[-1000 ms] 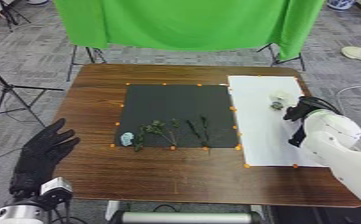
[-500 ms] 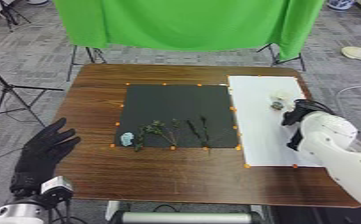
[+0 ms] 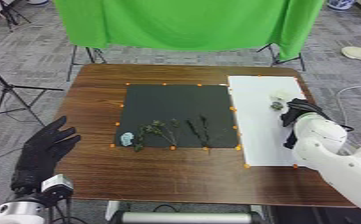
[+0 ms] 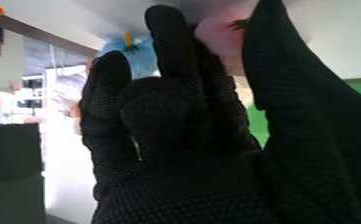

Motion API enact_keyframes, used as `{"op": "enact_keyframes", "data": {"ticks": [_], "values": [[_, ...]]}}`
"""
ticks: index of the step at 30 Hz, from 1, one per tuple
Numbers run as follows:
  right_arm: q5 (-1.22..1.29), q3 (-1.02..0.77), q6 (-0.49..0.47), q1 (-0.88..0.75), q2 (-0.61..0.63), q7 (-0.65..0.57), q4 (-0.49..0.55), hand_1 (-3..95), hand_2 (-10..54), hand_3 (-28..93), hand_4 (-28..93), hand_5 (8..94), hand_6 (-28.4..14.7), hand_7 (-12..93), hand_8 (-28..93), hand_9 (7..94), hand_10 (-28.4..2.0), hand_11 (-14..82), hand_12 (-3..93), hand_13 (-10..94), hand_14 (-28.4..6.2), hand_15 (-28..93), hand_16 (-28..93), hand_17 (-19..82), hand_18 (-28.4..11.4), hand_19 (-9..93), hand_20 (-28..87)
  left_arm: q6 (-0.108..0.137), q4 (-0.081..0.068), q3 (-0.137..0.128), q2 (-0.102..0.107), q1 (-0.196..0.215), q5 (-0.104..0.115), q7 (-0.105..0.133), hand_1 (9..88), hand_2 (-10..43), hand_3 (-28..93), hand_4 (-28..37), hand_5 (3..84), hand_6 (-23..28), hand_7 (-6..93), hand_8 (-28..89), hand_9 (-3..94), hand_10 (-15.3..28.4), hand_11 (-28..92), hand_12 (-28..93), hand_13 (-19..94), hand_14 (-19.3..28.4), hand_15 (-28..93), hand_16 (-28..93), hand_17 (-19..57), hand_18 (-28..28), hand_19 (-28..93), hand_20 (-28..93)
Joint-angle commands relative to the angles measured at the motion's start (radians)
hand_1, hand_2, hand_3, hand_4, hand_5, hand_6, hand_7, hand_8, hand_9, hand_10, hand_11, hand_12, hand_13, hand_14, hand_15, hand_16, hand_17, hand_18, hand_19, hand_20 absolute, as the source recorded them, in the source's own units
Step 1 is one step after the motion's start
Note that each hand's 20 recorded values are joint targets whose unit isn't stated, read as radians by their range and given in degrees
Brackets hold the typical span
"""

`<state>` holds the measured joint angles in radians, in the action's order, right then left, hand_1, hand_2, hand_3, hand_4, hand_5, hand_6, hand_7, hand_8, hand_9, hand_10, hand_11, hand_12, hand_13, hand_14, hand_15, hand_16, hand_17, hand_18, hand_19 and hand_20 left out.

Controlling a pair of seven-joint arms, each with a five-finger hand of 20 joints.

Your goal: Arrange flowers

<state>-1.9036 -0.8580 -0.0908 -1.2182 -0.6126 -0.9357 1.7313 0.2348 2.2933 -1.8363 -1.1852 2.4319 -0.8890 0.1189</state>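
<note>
Right side: I'm resting the right hand (image 3: pixel 301 110) over the white sheet's (image 3: pixel 258 125) outer edge, fingers partly curled, thumb standing apart. Wrist view: a pink bloom (image 4: pixel 214 42) is peeking out behind the fingers, partly covered; whether they're touching, I'm not able to tell. A blue bloom (image 4: pixel 139 64) is also being partly masked. Left side: I'm holding the left hand (image 3: pixel 45 150) spread beside the black mat (image 3: pixel 172 107), where leafy stems (image 3: pixel 159 131) are lying, species too small to make out.
</note>
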Motion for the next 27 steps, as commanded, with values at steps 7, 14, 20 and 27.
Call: {"op": "enact_keyframes", "data": {"ticks": [7,14,20,27], "values": [[-0.088,0.023,0.145,-0.06,0.024,0.029,0.049,51.6,-9.5,78,-28,79.1,0.1,33,-2,85.9,-10.2,23.5,29.8,78,-6.1,83,13,34,-22.6,93,23,-0.01,-0.003,-0.001,-0.007,0.011,-0.004,-0.012,23.7,5.2,81,-21.6,35.8,9.5,15.0,-10,34.6,20.4,30,10,25,26.6,53,-10,-11.5,23.5,57,4],[-0.124,-0.072,0.152,-0.134,0.028,0.029,0.129,51.6,-9.5,81,-28,80.2,-1.4,32,0,86.5,-11.4,24.1,30.6,79,-6.1,83,13,34,-22.9,93,24,-0.011,-0.002,-0.002,-0.01,0.011,-0.006,-0.017,23.7,5.1,81,-21.6,36.0,9.5,14.9,-10,34.6,20.4,30,10,25,26.7,53,-10,-11.5,23.5,57,4],[-0.137,-0.123,0.148,-0.18,0.027,0.04,0.184,51.9,-9.5,82,-28,82.8,-1.7,29,2,88.0,-12.0,24.6,29.9,80,-6.3,82,13,35,-23.7,93,26,-0.01,-0.001,-0.003,-0.011,0.014,-0.006,-0.017,23.6,5.2,81,-21.6,36.0,9.5,14.9,-10,34.7,20.4,30,10,25,26.7,53,-10,-11.5,23.5,57,4],[-0.128,-0.173,0.128,-0.245,-0.005,0.054,0.22,51.6,-9.5,82,-28,83.8,-1.6,28,3,88.8,-12.3,24.9,29.7,80,-6.5,82,14,35,-23.9,93,27,-0.004,0.003,-0.006,-0.01,0.026,-0.003,-0.01,23.7,5.2,81,-21.6,36.1,9.6,14.8,-10,34.7,20.4,30,10,25,26.7,53,-10,-11.5,23.5,57,4]]}}
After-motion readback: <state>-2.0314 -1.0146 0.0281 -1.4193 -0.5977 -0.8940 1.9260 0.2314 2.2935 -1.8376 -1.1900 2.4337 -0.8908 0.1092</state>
